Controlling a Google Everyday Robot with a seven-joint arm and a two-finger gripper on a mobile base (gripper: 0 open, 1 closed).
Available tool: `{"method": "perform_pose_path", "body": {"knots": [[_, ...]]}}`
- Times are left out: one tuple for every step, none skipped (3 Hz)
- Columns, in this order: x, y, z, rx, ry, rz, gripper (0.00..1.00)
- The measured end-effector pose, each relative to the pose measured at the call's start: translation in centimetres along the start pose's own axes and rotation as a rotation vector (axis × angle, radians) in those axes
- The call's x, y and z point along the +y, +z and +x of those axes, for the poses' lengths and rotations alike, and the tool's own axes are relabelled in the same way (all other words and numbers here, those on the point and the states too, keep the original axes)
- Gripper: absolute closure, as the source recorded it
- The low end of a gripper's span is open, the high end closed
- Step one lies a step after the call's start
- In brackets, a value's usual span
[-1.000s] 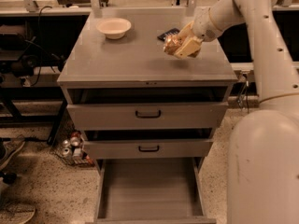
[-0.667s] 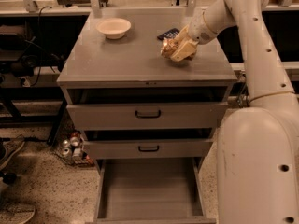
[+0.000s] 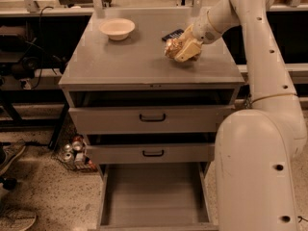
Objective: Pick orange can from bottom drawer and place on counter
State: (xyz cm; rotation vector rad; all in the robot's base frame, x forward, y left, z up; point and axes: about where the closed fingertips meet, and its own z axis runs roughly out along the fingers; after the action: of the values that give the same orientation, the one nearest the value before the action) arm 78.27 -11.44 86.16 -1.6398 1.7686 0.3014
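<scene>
Examiner: Position of the orange can (image 3: 171, 47) is to be stated.

Recorder: It is found between the fingers of the gripper (image 3: 180, 51), over the right rear part of the counter (image 3: 130, 64). The jaws are being opened around it from the right, and its left side is left exposed. Whether its underside touches the counter cannot be told.

Examiner: And the bottom drawer (image 3: 154, 191)?

Recorder: It is seen pulled out at the foot of the cabinet, well below and apart from the can.

Examiner: Surrounding items are to be listed.

Recorder: A cream bowl (image 3: 117, 28) is noted at the left rear of the counter, well apart from the gripper. A small dark object (image 3: 172, 34), not identifiable, lies just behind the gripper and is the item nearest the can. The upper drawer (image 3: 152, 118) and the middle drawer (image 3: 153, 153), each with a black handle, are placed between the counter and the bottom drawer. Several cans (image 3: 73, 150) are recorded on the floor to the left of the cabinet. The arm (image 3: 250, 37) is brought in from the right side.
</scene>
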Motion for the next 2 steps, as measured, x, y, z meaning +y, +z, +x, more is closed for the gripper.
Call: {"method": "perform_pose_path", "body": {"knots": [[-0.13, 0.19, -0.08, -0.006, -0.001, -0.002, 0.00], [-0.09, 0.44, 0.08, -0.010, 0.002, -0.009, 0.00]]}}
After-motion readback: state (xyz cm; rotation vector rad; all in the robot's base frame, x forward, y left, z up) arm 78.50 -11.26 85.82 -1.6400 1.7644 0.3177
